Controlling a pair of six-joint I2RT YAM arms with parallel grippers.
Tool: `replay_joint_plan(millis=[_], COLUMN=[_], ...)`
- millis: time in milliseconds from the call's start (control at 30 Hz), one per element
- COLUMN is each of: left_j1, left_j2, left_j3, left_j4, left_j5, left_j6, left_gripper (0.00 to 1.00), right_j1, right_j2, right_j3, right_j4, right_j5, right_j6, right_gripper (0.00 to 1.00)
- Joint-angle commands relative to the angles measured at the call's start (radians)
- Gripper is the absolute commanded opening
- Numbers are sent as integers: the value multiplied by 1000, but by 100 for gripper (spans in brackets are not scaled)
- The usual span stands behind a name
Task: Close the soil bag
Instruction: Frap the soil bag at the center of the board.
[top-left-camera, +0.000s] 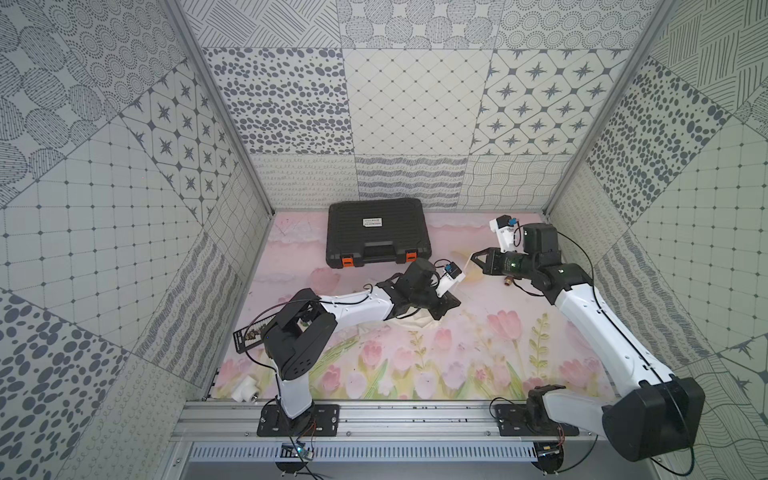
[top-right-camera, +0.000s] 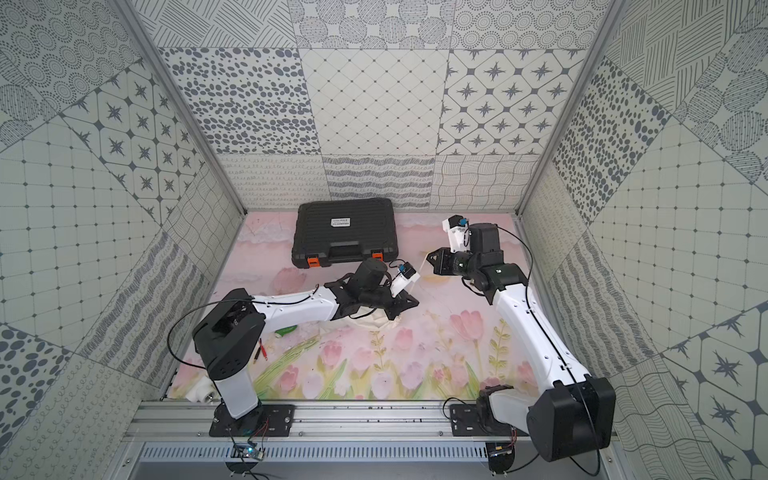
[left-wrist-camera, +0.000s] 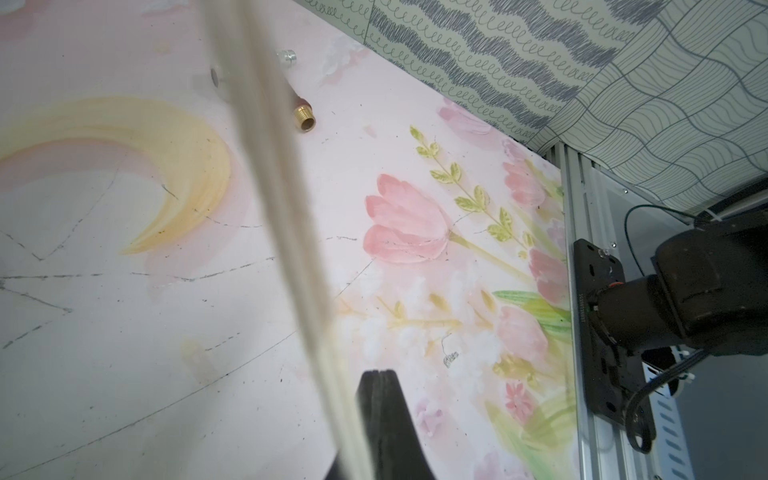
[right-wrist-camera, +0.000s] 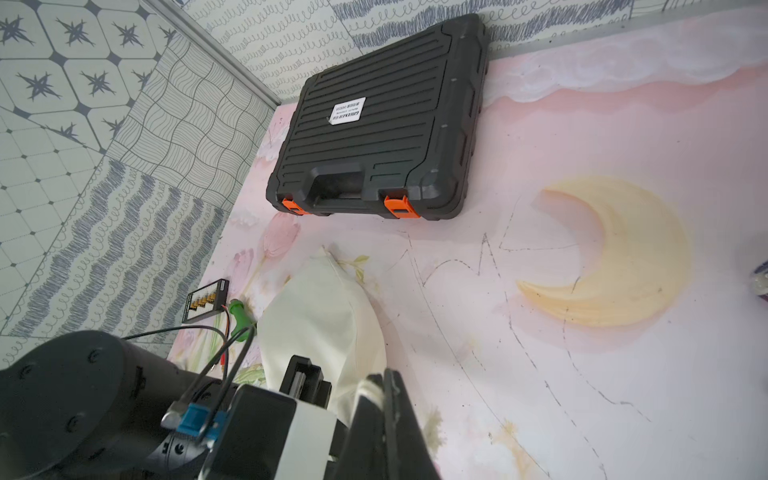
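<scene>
Right gripper (right-wrist-camera: 380, 380) is pinched on the cord (left-wrist-camera: 286, 216), which runs taut. The soil bag (right-wrist-camera: 320, 320) lies ahead of its fingertips, just beneath your left gripper (left-wrist-camera: 378, 374). Left jaws are closed, contents unclear. Judge your pull along the cord, away from the bag.

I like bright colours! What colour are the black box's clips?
The clips are orange; right wrist view shows them best.

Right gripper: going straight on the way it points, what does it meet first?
Probably the black ribbed plastic case, near an orange latch; height is unclear. The right gripper, shut on the thin cream cord, aims there; the left gripper sits close beside that line.
</scene>
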Motion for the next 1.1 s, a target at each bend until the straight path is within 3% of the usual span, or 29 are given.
replay_joint_plan(millis=[0, 233, 500, 1067], left_j1=[-46, -62, -63, -130], left_j2=[56, 75, 80, 154], left_j3=[-38, -101, -71, 70], left_j4=[-626, -674, -801, -1211], left_j5=[-1, -17, -121, -301], left_j6=[25, -45, -120, -69], left_gripper=[0, 1, 4, 3], right_j1=[-105, -174, -248, -303], right_j2=[-22, 23, 35, 56], right_j3=[161, 200, 210, 246], right_j4=[458, 485, 540, 578], right_j5=[141, 154, 140, 77], right_j6=[31, 70, 124, 177], right_gripper=[0, 0, 0, 0])
